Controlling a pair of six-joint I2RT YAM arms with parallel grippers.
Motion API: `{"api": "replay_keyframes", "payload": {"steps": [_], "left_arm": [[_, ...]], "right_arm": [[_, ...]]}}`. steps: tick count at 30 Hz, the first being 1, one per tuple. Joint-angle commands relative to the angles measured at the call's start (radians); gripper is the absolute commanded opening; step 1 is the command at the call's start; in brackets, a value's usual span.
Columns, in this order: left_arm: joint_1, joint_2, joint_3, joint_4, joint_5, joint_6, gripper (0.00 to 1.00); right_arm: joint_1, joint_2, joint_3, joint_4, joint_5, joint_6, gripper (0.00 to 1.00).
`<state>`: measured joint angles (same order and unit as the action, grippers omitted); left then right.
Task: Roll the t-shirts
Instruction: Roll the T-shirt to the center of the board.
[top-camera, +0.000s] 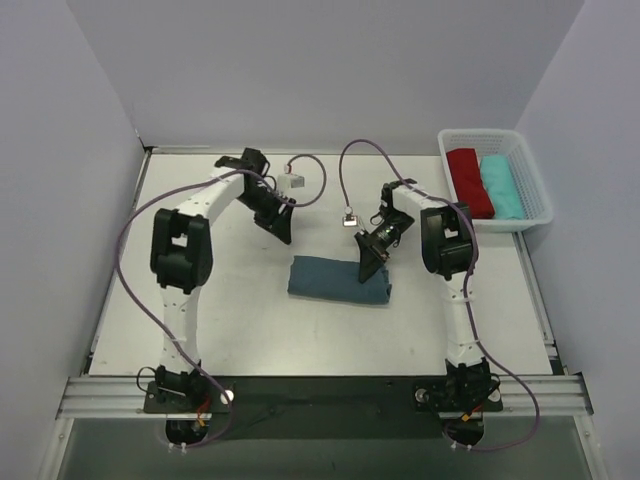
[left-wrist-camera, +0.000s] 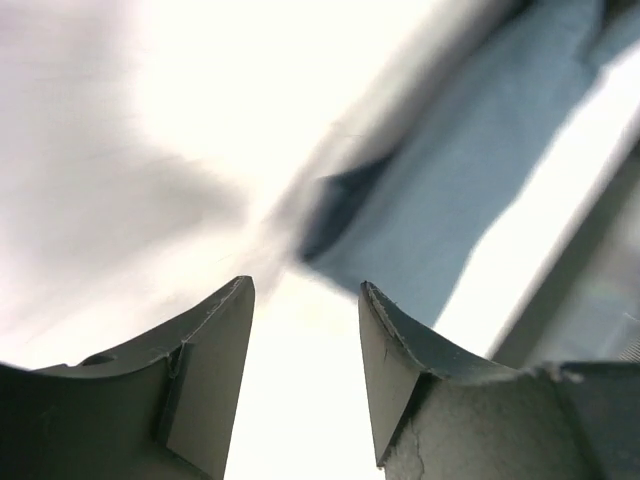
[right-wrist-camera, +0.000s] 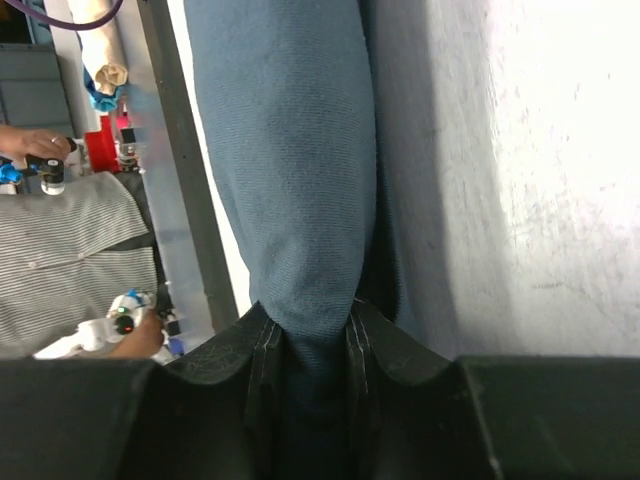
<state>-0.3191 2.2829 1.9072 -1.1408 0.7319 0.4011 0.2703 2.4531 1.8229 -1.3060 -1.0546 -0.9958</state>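
A slate-blue t-shirt (top-camera: 335, 278) is seen rolled into a short, thick bundle near the middle of the white table (top-camera: 220, 330), laid crosswise in front of both arms. Its right end is clamped between the jaws of the right gripper (top-camera: 368, 265), which is tilted down onto the cloth; in the right wrist view the roll (right-wrist-camera: 290, 150) is shown pinched at its tip between the two dark fingers of that gripper (right-wrist-camera: 310, 330), stretching away over the tabletop. The left gripper (top-camera: 280, 228) is held just behind the roll's left end, clear of the fabric, and in its own wrist view its jaws (left-wrist-camera: 305, 290) are parted with nothing between them, the blue cloth (left-wrist-camera: 450, 200) blurred beyond them. At the far right corner of the table a white plastic basket (top-camera: 540, 190) is set, in which a rolled red t-shirt (top-camera: 468, 180) and a rolled turquoise t-shirt (top-camera: 502, 186) are laid side by side, touching, well apart from the blue one
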Motion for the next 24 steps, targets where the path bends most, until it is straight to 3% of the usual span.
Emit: {"api": "replay_keyframes", "payload": {"steps": [1,5,6,8,9,12,13,14,15,24], "left_arm": [[0.032,-0.255,-0.119,0.222,-0.264,-0.076,0.56],[-0.056,-0.559,-0.374,0.424,-0.457,-0.049,0.56],[-0.151,-0.612,-0.445,0.519,-0.599,0.022,0.56],[-0.248,-0.731,-0.637,0.616,-0.690,0.102,0.59],[-0.291,-0.761,-0.699,0.732,-0.753,0.140,0.62],[-0.422,-0.795,-0.849,0.861,-0.919,0.143,0.67],[-0.461,-0.795,-0.865,0.871,-0.939,0.140,0.67],[-0.478,-0.793,-0.873,0.872,-0.942,0.137,0.83],[-0.498,-0.793,-0.898,0.900,-0.951,0.125,0.86],[-0.610,-0.754,-1.002,1.029,-0.893,0.145,0.88]], "right_arm": [[-0.003,0.044,0.018,-0.217,0.108,0.042,0.19],[-0.009,0.067,0.035,-0.216,0.099,0.075,0.20],[-0.014,0.073,0.042,-0.217,0.102,0.095,0.20],[-0.013,0.087,0.056,-0.216,0.114,0.111,0.21],[-0.013,0.092,0.058,-0.216,0.116,0.123,0.21],[-0.014,0.109,0.058,-0.216,0.123,0.149,0.20],[-0.019,0.122,0.056,-0.219,0.122,0.167,0.20],[-0.028,0.127,0.052,-0.217,0.116,0.177,0.20],[-0.031,0.130,0.052,-0.217,0.108,0.184,0.19],[-0.056,0.150,0.065,-0.219,0.085,0.215,0.19]]}}
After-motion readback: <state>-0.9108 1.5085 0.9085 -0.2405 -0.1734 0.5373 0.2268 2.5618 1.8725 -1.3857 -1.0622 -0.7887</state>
